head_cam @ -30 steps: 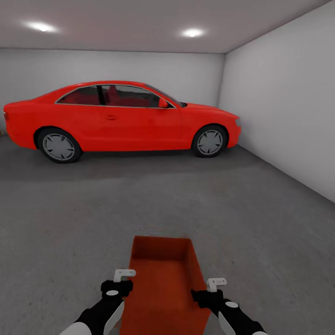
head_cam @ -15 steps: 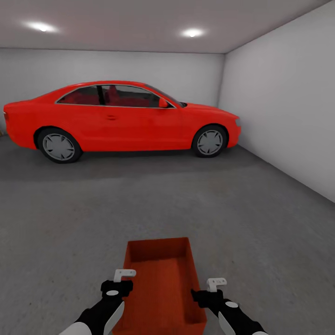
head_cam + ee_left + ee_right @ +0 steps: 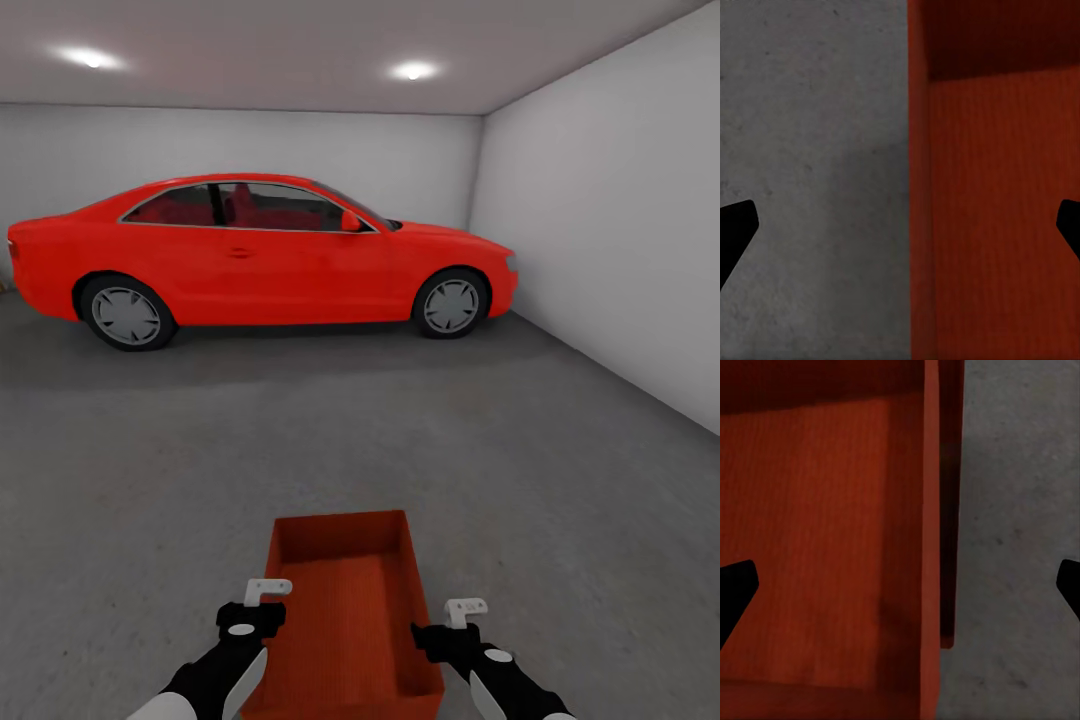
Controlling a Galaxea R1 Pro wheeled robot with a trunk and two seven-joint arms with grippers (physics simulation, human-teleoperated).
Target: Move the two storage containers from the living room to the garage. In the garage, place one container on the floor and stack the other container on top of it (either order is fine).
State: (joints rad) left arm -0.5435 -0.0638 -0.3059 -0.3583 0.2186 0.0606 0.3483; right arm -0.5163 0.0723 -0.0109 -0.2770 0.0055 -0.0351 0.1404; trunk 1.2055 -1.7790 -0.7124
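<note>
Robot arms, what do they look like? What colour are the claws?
Each arm is white near the bottom of the head view, then turns black and chunky at the wrist with a round grey cap. The left gripper and right gripper have small black angular fingers. No cables or markings are visible.

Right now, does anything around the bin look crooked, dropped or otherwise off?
Nothing stands out. The orange-red container sits flat on the other container, roughly square to the view, walls intact. Both claws, left and right, are open with a side wall between their fingers. The red car is parked well beyond.
</note>
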